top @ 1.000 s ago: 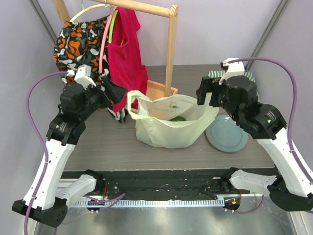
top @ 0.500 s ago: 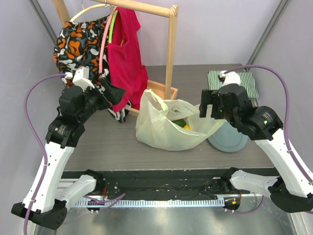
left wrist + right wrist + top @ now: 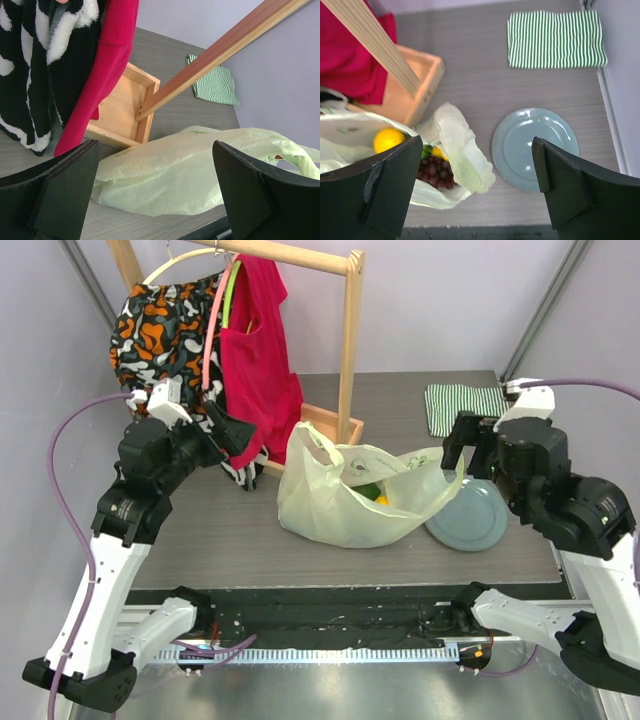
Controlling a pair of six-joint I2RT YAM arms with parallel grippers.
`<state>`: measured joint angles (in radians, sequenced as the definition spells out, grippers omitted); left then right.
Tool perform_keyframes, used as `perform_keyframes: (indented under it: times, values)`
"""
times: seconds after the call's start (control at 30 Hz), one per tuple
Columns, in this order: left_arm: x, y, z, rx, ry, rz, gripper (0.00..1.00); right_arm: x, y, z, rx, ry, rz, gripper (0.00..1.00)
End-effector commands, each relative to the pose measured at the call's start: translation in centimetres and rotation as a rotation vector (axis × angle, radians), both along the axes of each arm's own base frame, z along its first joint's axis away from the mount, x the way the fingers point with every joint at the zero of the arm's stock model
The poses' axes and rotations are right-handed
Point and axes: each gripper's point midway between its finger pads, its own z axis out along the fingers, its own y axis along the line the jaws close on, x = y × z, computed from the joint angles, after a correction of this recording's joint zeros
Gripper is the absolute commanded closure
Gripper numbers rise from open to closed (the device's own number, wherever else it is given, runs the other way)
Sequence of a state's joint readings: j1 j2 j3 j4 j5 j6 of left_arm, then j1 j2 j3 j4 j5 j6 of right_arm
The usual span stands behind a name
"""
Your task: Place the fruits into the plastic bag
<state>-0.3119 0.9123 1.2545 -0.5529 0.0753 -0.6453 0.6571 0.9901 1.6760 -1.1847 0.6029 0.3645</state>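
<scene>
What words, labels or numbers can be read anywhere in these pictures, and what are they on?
No text can be read in any view.
The bag bears small green printed marks, too small and blurred to tell whether they are words.
The striped cloth, the plate and the hanging clothes show only pattern or plain colour, no lettering.

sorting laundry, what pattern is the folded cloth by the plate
Green and white stripes on the folded cloth, clearest in the right wrist view.
</scene>
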Motion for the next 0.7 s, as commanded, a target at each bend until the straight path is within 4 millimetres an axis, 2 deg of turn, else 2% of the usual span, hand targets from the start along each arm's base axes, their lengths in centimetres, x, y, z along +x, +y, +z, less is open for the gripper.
perform_keyframes:
  times: [0.0,0.07,0.1,0.2,0.33,0.4,0.67]
  values:
    - [-0.8,1.4,3.3,-0.016,-0.132,0.054,0.00,0.4,-1.3,6.3,0.146,-0.266,-0.066,0.00]
    - [-1.5,2.0,4.0,-0.012,-0.159,0.068,0.00,0.3,-1.5,7.5,0.191,-0.347,-0.065,0.00]
    - [-1.4,3.0,4.1,0.001,-0.170,0.120,0.00,0.4,-1.5,7.6,0.198,-0.364,-0.067,0.00]
    - [-2.2,4.0,5.0,0.001,-0.217,0.160,0.00,0.3,-2.0,7.6,0.215,-0.408,-0.090,0.00]
    - [-2.7,5.9,5.2,0.007,-0.228,0.252,0.00,0.1,-2.8,6.7,0.212,-0.417,-0.125,0.00]
    - [-2.6,6.1,4.8,0.018,-0.208,0.268,0.00,-0.3,-3.5,6.6,0.220,-0.434,-0.150,0.00]
    - [-2.5,6.6,4.8,0.040,-0.203,0.290,0.00,-0.6,-4.3,5.9,0.235,-0.455,-0.185,0.00]
